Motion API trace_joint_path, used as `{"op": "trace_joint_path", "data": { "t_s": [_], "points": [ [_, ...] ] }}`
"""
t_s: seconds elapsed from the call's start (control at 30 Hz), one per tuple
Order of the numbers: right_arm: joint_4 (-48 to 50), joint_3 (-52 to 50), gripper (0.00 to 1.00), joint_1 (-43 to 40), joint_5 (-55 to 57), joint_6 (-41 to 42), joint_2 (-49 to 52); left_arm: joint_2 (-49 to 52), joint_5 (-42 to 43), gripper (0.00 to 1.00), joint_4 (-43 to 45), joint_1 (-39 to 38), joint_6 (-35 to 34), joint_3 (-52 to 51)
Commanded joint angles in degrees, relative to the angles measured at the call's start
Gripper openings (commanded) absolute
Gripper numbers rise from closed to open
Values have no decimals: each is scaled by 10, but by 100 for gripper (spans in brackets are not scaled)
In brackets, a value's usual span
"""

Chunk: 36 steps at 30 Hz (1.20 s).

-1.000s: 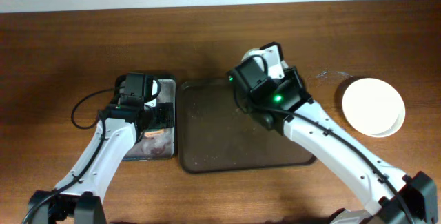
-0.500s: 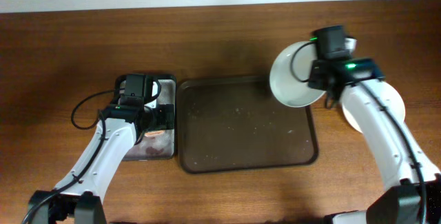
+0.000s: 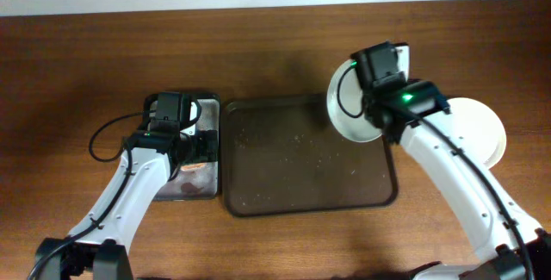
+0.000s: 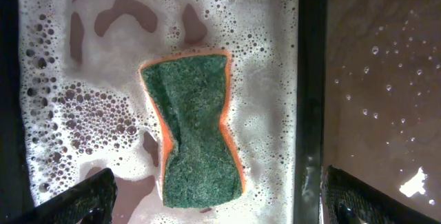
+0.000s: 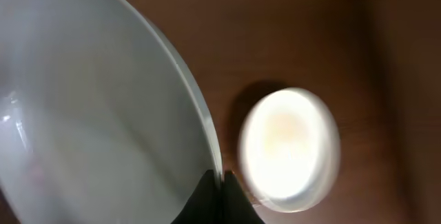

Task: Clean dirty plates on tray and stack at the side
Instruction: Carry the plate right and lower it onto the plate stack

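Plate (image 3: 348,108) tilted steeply over tray (image 3: 284,168) edge.

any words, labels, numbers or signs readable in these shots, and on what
None can be read in any view.
The white plate in the right claw, the plate stack, the brown tray, the green sponge and the soapy tub are all unmarked.
The left arm and right arm show no legible lettering.

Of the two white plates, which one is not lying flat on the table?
The plate in the right gripper, held tilted by its rim over the tray; the other plate lies flat on the wood.
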Motion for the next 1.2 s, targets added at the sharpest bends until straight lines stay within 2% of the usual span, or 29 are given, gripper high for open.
{"op": "trace_joint_path", "data": {
  "t_s": [0.0,0.13,0.2,0.23,0.27,0.3,0.33,0.37,0.4,0.43,0.47,0.5,0.63,0.73,0.77,0.9,0.93,1.03,1.17],
  "points": [
    [2,13,4,71,165,0,-15,-10,4,93,0,2,2,10],
    [0,13,4,176,255,-2,-15,-10,4,93,0,2,2,10],
    [14,13,4,176,358,7,-13,-10,4,93,0,2,2,10],
    [33,13,4,177,329,10,-13,-10,4,93,0,2,2,10],
    [30,12,4,186,283,-38,-13,-10,4,93,0,2,2,10],
    [30,10,4,181,329,-55,-9,-10,4,93,0,2,2,10],
    [35,10,4,164,377,-1,-8,-10,5,93,0,2,2,10],
    [41,11,4,161,339,11,-9,-10,5,93,0,2,2,10],
    [37,11,4,167,279,-32,-9,-10,4,93,-1,2,2,10],
    [28,11,4,169,282,-54,-6,-10,4,93,-1,2,2,10],
    [24,11,4,163,333,-34,-4,-10,4,92,0,2,2,10],
    [29,11,4,152,340,24,-4,-10,5,92,0,2,2,10],
    [28,11,4,122,157,37,-1,-10,4,93,0,2,2,10],
    [29,11,4,30,22,52,-1,-10,4,93,0,2,2,10],
    [28,11,4,-32,-41,65,-1,-10,4,93,-1,2,2,10],
    [23,10,4,-189,-187,65,4,-10,4,93,-1,2,2,10],
    [20,10,4,-256,-225,65,12,-10,4,93,-1,2,2,10],
    [15,10,4,-379,-263,65,45,-10,4,93,0,2,2,10],
    [16,10,4,-484,-278,65,113,-10,4,93,-1,2,2,10]
  ]
}}
